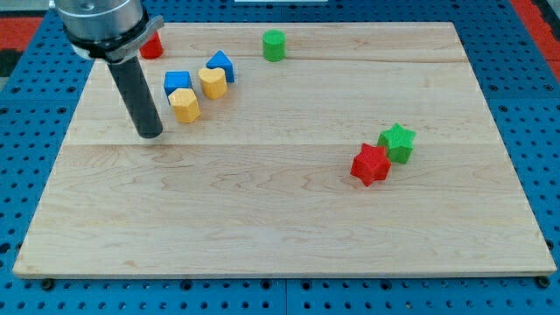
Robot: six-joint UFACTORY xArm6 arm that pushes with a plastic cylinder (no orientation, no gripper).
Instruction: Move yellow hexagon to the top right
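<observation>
Camera view, tool: my tip (150,134) rests on the wooden board (280,227); a plain rod with nothing to spread or pinch, and it carries nothing.
Camera view, task block: yellow hexagon (185,104), just to the view's right of my tip and slightly toward the view's top; near, not touching.
Reason for tip placement: judged, standing on the hexagon's left-lower side puts the rod behind the block for a push toward the view's right and top.
Neighbour, blue cube (178,83): above the tip, touching or nearly touching the hexagon's upper edge; likely to be dragged along.
Neighbour, yellow heart-like block (212,82): up and right of the tip, just beside the hexagon, sitting on the likely push line.
Neighbour, blue block (220,65): behind the yellow heart-like block, shape unclear, farther up and right.
Red block (151,45): directly above the tip, partly hidden by the arm body.
Green cylinder (275,45): well to the right and up, near the board's top edge.
Red star (370,164) and green star (397,143): well apart to the tip's right, touching each other, off the route.
Progress: judged not yet begun; destination corner unoccupied.
</observation>
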